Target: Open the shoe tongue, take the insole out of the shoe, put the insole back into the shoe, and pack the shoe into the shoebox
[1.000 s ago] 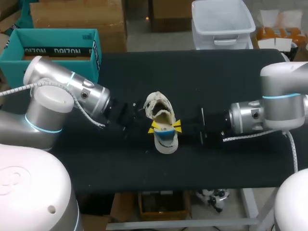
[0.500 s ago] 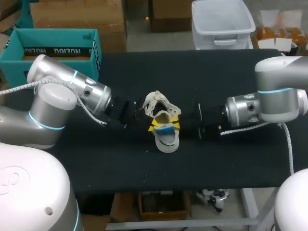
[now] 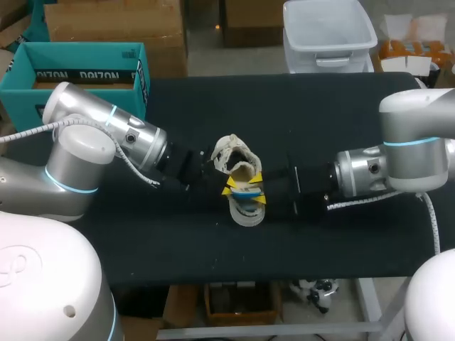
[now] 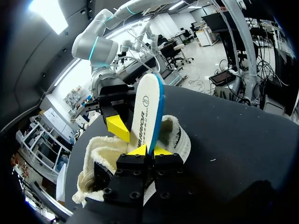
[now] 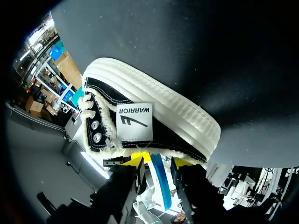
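The right arm [image 3: 398, 156] has stayed about where it was, and its right end effector [image 5: 157, 162] is spread, straddling the insole [image 4: 147, 109]. The left end effector [image 4: 150, 150] pinches that insole, which stands upright out of the shoe [image 3: 242, 209] mid-counter [image 3: 320, 106]. The shoebox [image 3: 78, 67] sits by the far left corner.

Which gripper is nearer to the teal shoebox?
Left. The left gripper is at the side of the shoe that faces the shoebox. The right gripper is at the shoe's other side, farther from the shoebox.
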Controlling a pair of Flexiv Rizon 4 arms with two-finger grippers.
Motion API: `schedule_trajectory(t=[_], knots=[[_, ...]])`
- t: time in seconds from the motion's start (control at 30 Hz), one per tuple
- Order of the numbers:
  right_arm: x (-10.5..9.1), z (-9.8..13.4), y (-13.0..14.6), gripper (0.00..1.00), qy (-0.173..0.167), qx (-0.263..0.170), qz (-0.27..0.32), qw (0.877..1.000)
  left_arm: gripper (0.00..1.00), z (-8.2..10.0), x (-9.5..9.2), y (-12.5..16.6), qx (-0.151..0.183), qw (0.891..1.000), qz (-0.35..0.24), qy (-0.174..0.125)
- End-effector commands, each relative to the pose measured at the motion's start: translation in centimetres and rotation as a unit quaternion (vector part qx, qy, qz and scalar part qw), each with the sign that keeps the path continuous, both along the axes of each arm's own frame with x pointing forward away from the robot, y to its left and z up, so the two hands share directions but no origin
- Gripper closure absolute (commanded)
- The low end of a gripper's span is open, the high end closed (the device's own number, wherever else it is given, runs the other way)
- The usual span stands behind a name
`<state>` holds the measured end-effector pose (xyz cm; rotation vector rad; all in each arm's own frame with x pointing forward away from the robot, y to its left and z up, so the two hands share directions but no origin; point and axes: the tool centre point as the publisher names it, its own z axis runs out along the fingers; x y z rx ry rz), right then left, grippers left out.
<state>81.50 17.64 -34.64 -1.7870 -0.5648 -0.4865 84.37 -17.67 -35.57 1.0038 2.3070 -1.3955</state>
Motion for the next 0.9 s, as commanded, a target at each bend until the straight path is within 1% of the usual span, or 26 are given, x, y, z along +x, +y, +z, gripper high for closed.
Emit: schedule_trajectory(t=[0.03,0.1,0.17,0.2,0.23,0.33,0.37,0.4,0.43,0.5,0.6,0.63,0.67,0.7,0.8,0.9], knots=[[-0.9,0.6,-0.4,0.67,-0.005,-0.005,-0.01,1.0,1.0,-0.1,-0.2,-0.4,-0.002,1.0,0.0,-0.002],[-1.1,0.6,-0.4,0.7,-0.005,-0.005,-0.01,1.0,1.0,-0.1,-0.3,-0.5,-0.003,1.0,-0.001,-0.003],[-1.1,0.6,-0.5,0.8,-0.006,-0.004,-0.01,1.0,1.0,-0.1,-0.3,-0.5,-0.002,1.0,-0.001,-0.003],[-1.1,0.5,-0.5,0.95,-0.006,-0.003,-0.01,1.0,1.0,-0.1,-0.4,-0.5,-0.002,1.0,-0.001,-0.003],[-1.1,0.3,-0.5,1.0,-0.006,-0.002,-0.009,1.0,1.0,-0.1,-0.5,-0.5,-0.001,1.0,-0.001,-0.003],[-0.9,0.1,-0.5,1.0,-0.007,0.0,-0.008,1.0,1.0,0.0,-0.7,-0.5,0.004,1.0,-0.003,-0.002],[-0.8,0.1,-0.5,1.0,-0.009,0.001,-0.008,1.0,0.94,0.2,-1.0,-0.5,0.004,1.0,-0.005,-0.003],[-0.7,0.0,-0.5,1.0,-0.01,0.001,-0.007,1.0,0.7,0.4,-1.2,-0.5,0.004,1.0,-0.008,-0.005],[-0.7,0.0,-0.4,1.0,-0.01,0.001,-0.006,1.0,0.62,0.5,-1.5,-0.5,0.003,1.0,-0.01,-0.008],[-0.6,-0.1,-0.4,1.0,-0.011,0.002,-0.005,1.0,0.6,1.0,-2.0,-0.5,-0.002,1.0,-0.014,-0.016],[-0.4,-0.2,-0.4,1.0,-0.012,0.002,-0.004,1.0,0.64,1.6,-2.6,-0.5,-0.008,0.999,-0.019,-0.028],[-0.4,-0.2,-0.3,1.0,-0.012,0.002,-0.004,1.0,0.76,1.9,-2.8,-0.5,-0.013,0.999,-0.022,-0.031],[-0.3,-0.3,-0.4,1.0,-0.012,0.002,-0.004,1.0,0.83,2.0,-2.9,-0.5,-0.014,0.999,-0.022,-0.032],[-0.2,-0.4,-0.3,1.0,-0.012,0.002,-0.004,1.0,1.0,2.1,-2.9,-0.5,-0.015,0.999,-0.021,-0.036],[0.2,-0.6,-0.3,1.0,-0.011,0.003,-0.003,1.0,1.0,2.0,-2.6,-0.6,-0.012,0.999,-0.019,-0.038],[0.9,-0.9,-0.2,1.0,-0.01,0.004,-0.001,1.0,1.0,1.6,-1.8,-0.6,-0.009,0.999,-0.013,-0.031]])
